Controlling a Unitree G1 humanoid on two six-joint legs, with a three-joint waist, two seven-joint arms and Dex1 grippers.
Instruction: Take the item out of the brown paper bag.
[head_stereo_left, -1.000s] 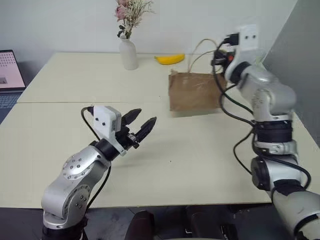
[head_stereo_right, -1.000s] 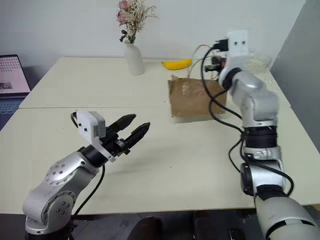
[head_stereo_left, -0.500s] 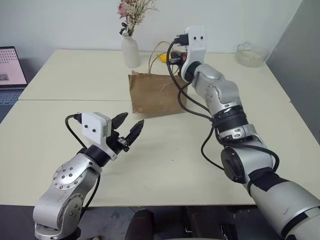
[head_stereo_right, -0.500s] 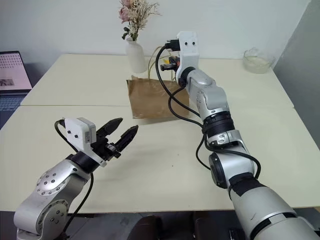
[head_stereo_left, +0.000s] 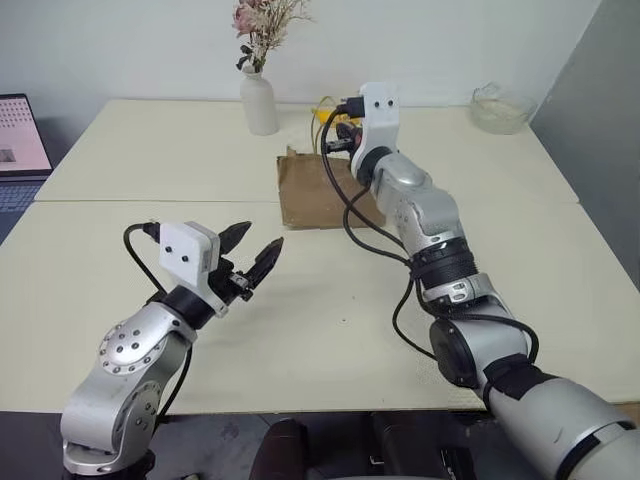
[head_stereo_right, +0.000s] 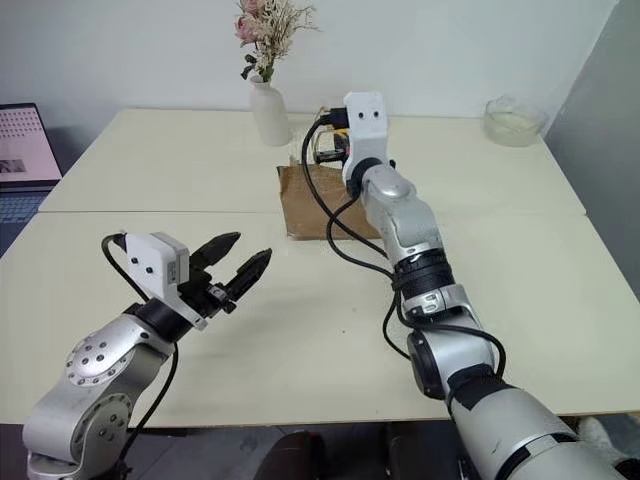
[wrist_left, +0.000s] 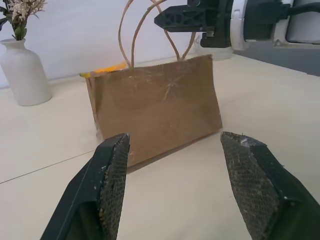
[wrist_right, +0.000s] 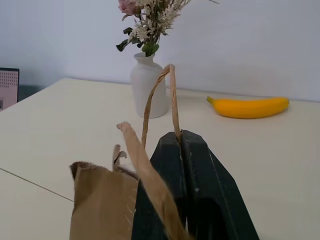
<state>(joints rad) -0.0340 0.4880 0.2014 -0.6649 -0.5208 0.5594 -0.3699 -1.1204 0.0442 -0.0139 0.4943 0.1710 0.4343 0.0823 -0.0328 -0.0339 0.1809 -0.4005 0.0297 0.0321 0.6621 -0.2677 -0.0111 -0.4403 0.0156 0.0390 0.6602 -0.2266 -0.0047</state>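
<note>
The brown paper bag (head_stereo_left: 318, 190) stands upright on the cream table (head_stereo_left: 330, 320), towards the back middle. My right gripper (wrist_right: 180, 136) is above the bag's top edge, shut on one of its looped cord handles (wrist_right: 172, 100). The left wrist view shows that same gripper (wrist_left: 161, 19) closed with the cords (wrist_left: 131, 35) rising to it. My left gripper (head_stereo_left: 254, 246) hovers open over the table's front left, pointing at the bag (wrist_left: 160, 107), with nothing between its fingers. The item is hidden.
A white vase (head_stereo_left: 259, 104) of dried flowers stands just left of the bag at the back. A yellow banana (wrist_right: 248, 107) lies behind the bag. A laptop (head_stereo_left: 20, 140) sits at the far left and a glass bowl (head_stereo_left: 500, 106) at the back right.
The head views have barely shifted. My right gripper has carried the bag by its handle to the left, closer to the vase. The left gripper has stayed open and almost still.
</note>
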